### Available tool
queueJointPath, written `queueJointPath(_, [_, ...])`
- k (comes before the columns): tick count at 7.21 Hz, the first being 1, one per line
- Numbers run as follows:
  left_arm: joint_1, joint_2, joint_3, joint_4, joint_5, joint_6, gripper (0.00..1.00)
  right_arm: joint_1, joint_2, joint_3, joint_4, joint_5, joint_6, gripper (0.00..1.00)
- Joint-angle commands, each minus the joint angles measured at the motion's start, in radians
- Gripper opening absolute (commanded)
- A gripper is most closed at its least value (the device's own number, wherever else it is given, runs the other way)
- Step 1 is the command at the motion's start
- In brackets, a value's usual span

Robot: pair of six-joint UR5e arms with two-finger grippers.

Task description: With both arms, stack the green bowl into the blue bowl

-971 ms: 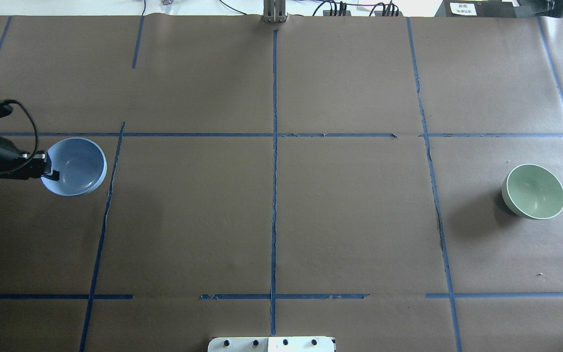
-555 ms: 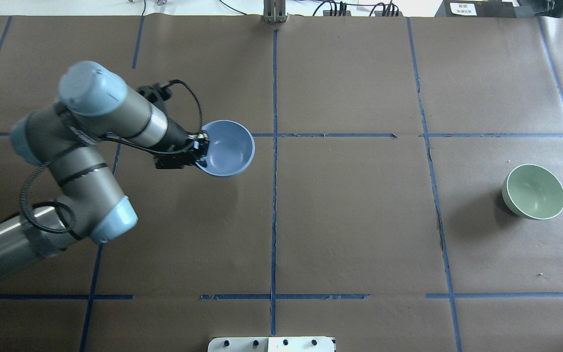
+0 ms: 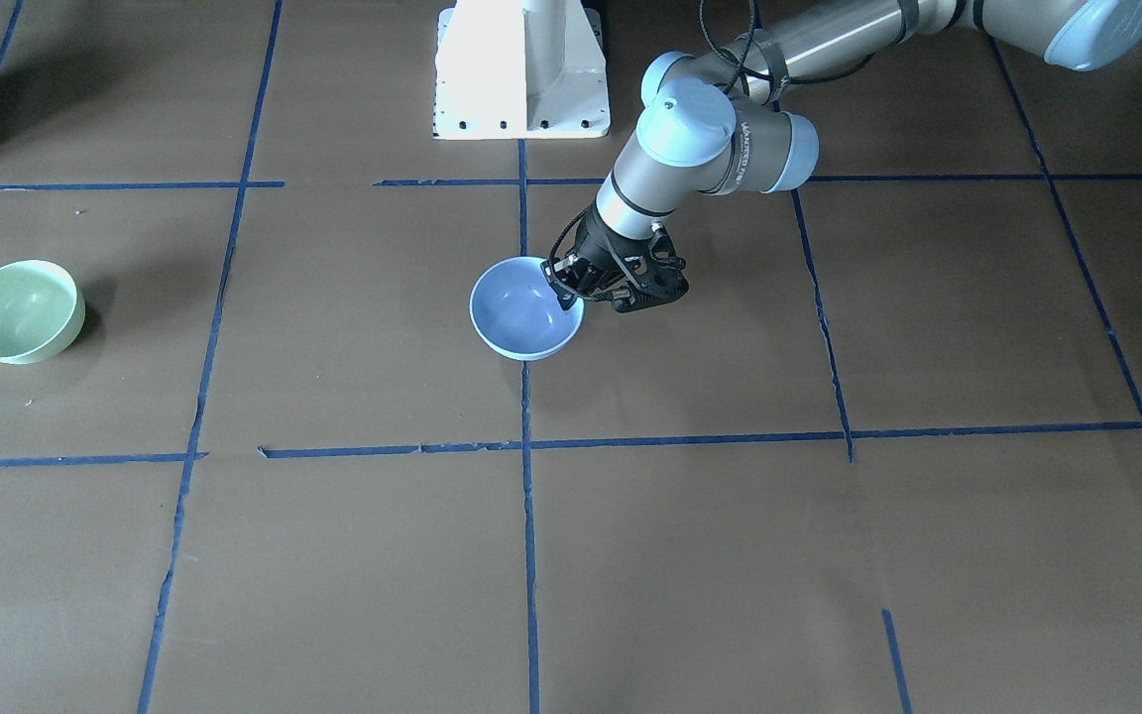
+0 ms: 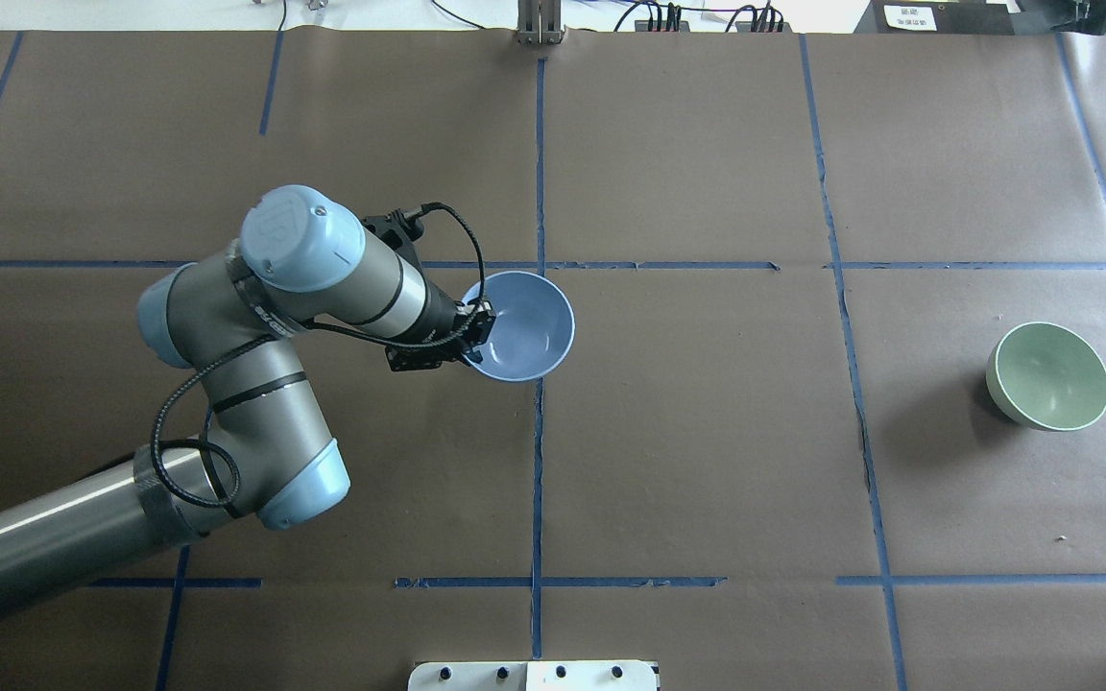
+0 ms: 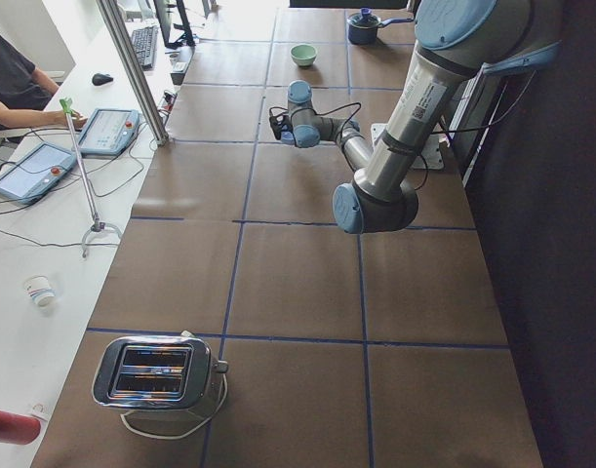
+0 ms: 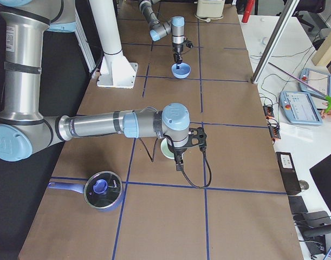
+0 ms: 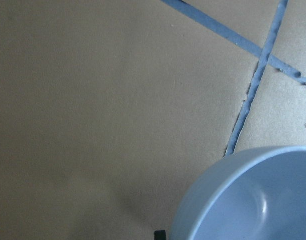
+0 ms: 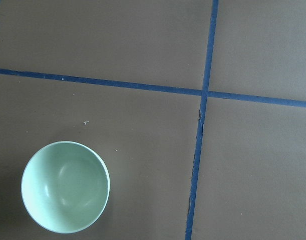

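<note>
Mid-surface (image 4: 707, 461) sits the blue bowl (image 4: 529, 326), with the green bowl (image 4: 1047, 376) well apart to the robot's right.
The left end effector (image 4: 478, 331) is clamped on the blue bowl's rim. The right end effector (image 6: 179, 160) hangs nearer the green bowl, just above it; I cannot tell how far open it is.

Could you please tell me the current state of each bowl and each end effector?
Blue bowl: upright, empty, gripped at its rim.
Left end effector: shut on that rim.
Green bowl: upright, empty, standing free.
Right end effector: clear of the green bowl; open or shut unclear.
</note>
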Motion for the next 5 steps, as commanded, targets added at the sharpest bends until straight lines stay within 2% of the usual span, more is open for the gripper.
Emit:
queueJointPath(1, [0.007,0.005,0.008,-0.002,0.017,0.02,1.0,0.0,0.0,0.007,0.0,0.002,0.002,1.0])
queueJointPath(3, [-0.025,0.007,-0.013,0.005,0.002,0.026,1.0,0.0,-0.003,0.005,0.0,0.004,0.008,1.0])
queueJointPath(5, [-0.142,0.013,-0.033,0.014,-0.184,0.026,1.0,-0.003,-0.003,0.005,0.001,0.015,0.02,1.0])
